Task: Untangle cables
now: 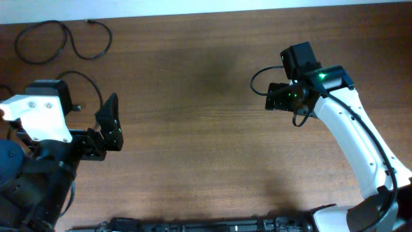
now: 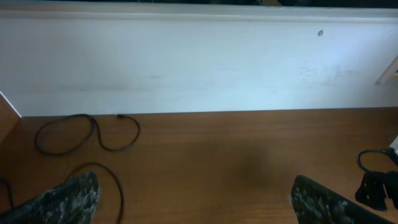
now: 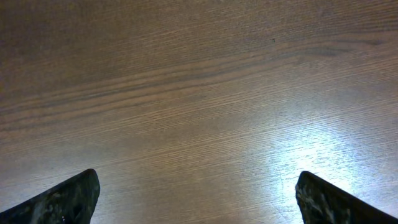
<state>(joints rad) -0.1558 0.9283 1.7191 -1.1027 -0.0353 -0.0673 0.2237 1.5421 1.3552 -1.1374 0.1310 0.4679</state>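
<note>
Wood-grain table [image 2: 249, 155] meets white wall [image 2: 199, 68]; cables [image 2: 96, 132] lie near it.

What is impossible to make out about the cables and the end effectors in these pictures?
1. Second cable: overhead, part of it is hidden by the left arm; left wrist, the bottom edge cuts it off.
2. Looped cable: plug too small to identify, both views.
3. Right end effector: overhead, dark fingers merge with its body.

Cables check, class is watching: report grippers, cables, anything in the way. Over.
Left gripper open, empty. Right gripper open, empty. One cable loosely looped at far left, untouched. Nothing in the way.
</note>
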